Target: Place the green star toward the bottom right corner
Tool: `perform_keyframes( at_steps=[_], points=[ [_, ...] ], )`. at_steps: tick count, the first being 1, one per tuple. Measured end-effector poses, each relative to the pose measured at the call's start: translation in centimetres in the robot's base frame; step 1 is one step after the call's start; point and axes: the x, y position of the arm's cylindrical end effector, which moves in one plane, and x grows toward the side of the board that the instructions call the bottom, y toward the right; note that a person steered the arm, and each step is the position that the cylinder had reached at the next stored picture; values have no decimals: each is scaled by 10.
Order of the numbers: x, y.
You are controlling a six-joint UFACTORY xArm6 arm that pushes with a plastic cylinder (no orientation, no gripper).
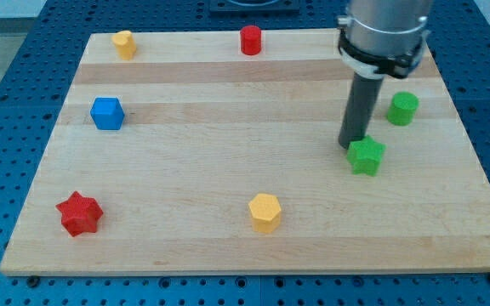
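The green star (366,156) lies on the wooden board (194,170) at the view's right, about mid-height. My tip (351,146) is at the star's upper left edge, touching or nearly touching it. The dark rod rises from there to the arm's grey cylinder (381,34) at the view's top right.
A green cylinder (402,109) stands up and right of the star. A yellow hexagon (264,212) sits bottom centre, a red star (79,213) bottom left, a blue block (107,113) at left, a yellow block (124,43) top left, a red cylinder (251,40) top centre.
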Motion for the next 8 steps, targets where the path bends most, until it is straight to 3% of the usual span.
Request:
perform_keyframes(
  at_steps=[2, 8],
  points=[
    [31, 34],
    [77, -1]
  ],
)
